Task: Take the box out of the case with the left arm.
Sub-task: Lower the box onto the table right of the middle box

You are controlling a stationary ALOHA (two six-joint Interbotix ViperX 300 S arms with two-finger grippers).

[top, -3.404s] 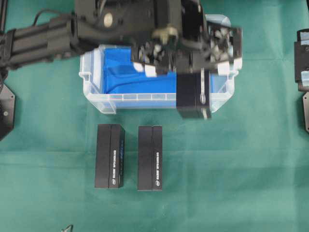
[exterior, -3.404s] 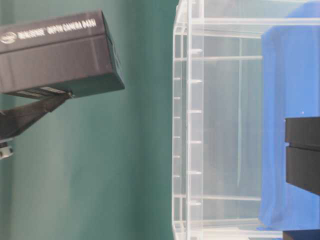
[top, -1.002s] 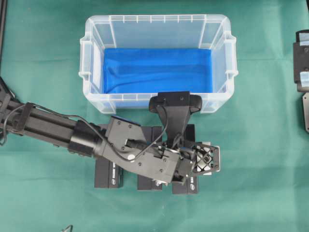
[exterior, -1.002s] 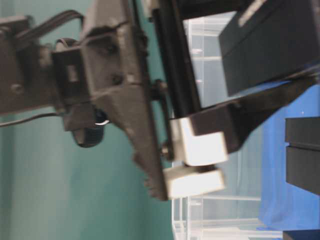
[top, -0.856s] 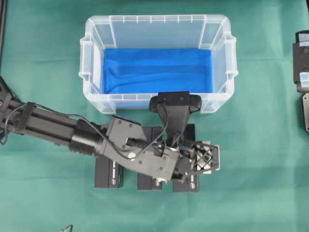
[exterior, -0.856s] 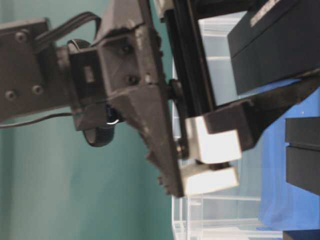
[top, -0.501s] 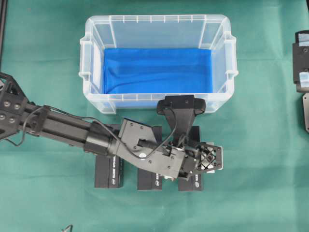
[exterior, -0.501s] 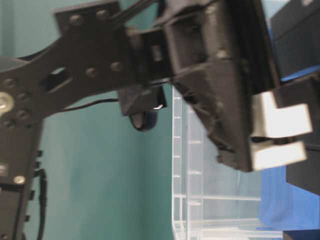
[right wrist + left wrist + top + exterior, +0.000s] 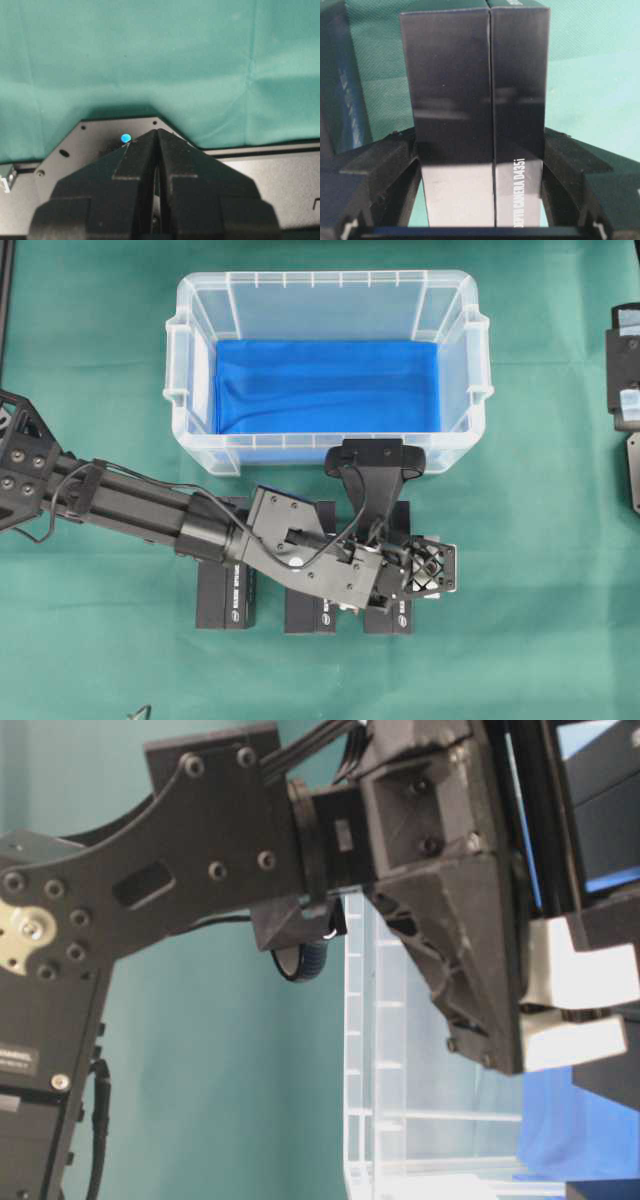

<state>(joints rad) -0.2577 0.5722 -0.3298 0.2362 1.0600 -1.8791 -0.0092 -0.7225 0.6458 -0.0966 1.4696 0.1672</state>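
The left gripper (image 9: 400,585) is clasping a black box (image 9: 476,110) between its fingers (image 9: 385,165), low over the green cloth (image 9: 520,540) in front of the case (image 9: 200,300), whose blue lining (image 9: 325,385) is lying bare. Two other black boxes (image 9: 225,590) are lying in a row just beside it on its left. The step in hand looks like setting this box down: it is best lowered level until it is resting flat, then the jaws parted evenly. Room is tight toward the neighbouring box and the case wall, open toward the right. The right gripper (image 9: 157,150) is resting pinched together, well apart.
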